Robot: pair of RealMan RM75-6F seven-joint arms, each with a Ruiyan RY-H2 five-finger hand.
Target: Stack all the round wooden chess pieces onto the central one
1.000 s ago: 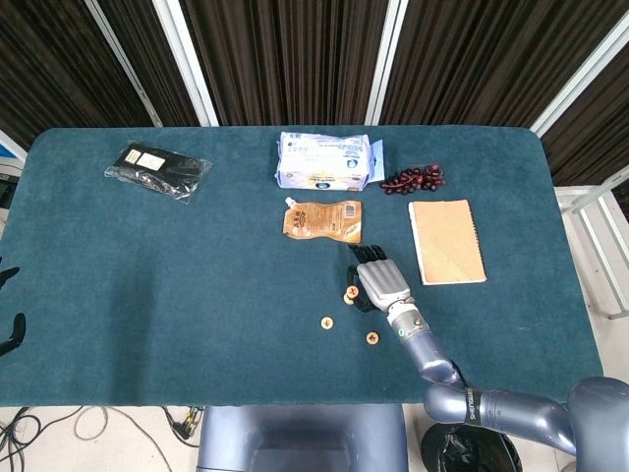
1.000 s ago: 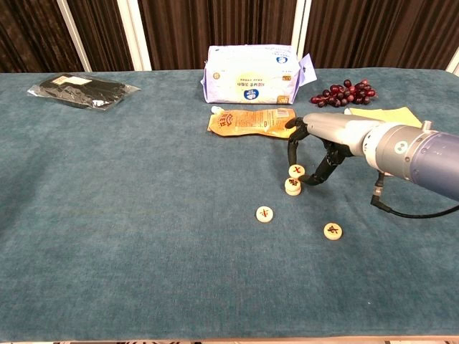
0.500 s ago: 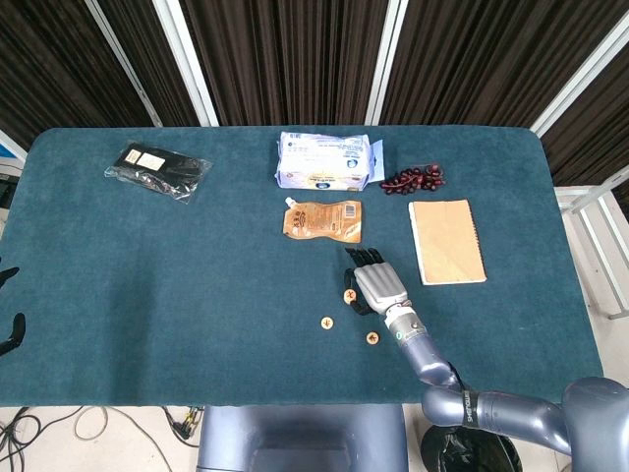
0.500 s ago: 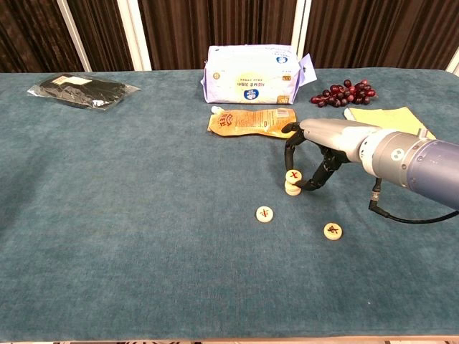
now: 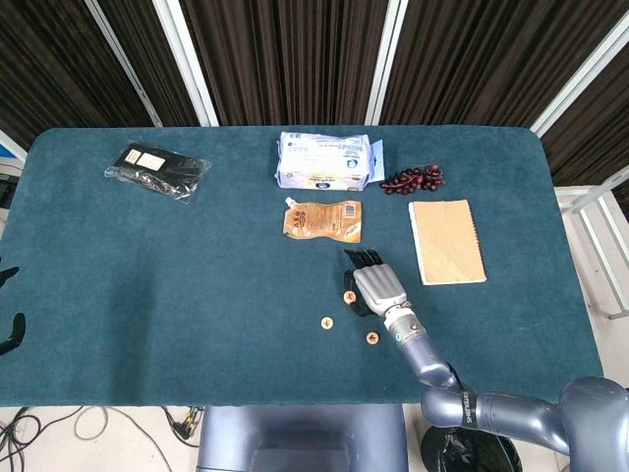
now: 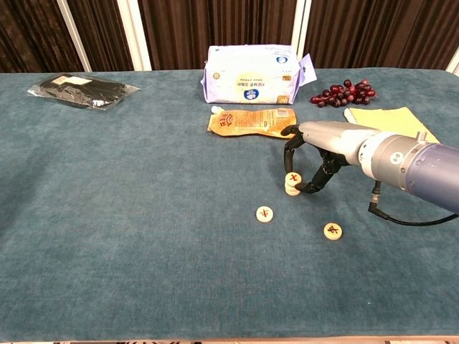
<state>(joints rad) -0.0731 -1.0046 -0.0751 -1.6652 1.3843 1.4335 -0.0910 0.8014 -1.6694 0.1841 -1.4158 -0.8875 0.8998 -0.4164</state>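
My right hand (image 6: 320, 153) (image 5: 374, 284) reaches over the middle of the table and pinches a round wooden chess piece (image 6: 292, 178) between thumb and fingertips. That piece sits on top of two other pieces (image 6: 291, 189), making a stack of three (image 5: 348, 295). Two more round pieces lie flat on the cloth: one (image 6: 265, 213) (image 5: 326, 322) to the stack's front left and one (image 6: 333, 231) (image 5: 372, 338) nearer the table's front edge. Two dark tips (image 5: 8, 332) at the left border of the head view may be my left hand; its pose is unreadable.
Behind the stack lie an orange pouch (image 6: 252, 122), a white wipes pack (image 6: 249, 74), dark grapes (image 6: 343, 93) and a tan notebook (image 5: 446, 241). A black packet (image 6: 77, 91) lies at the far left. The table (image 6: 129, 215) is covered in teal cloth.
My right hand carried the held piece a little left and down, from beside the two lower pieces onto their top. The other two pieces stayed put.
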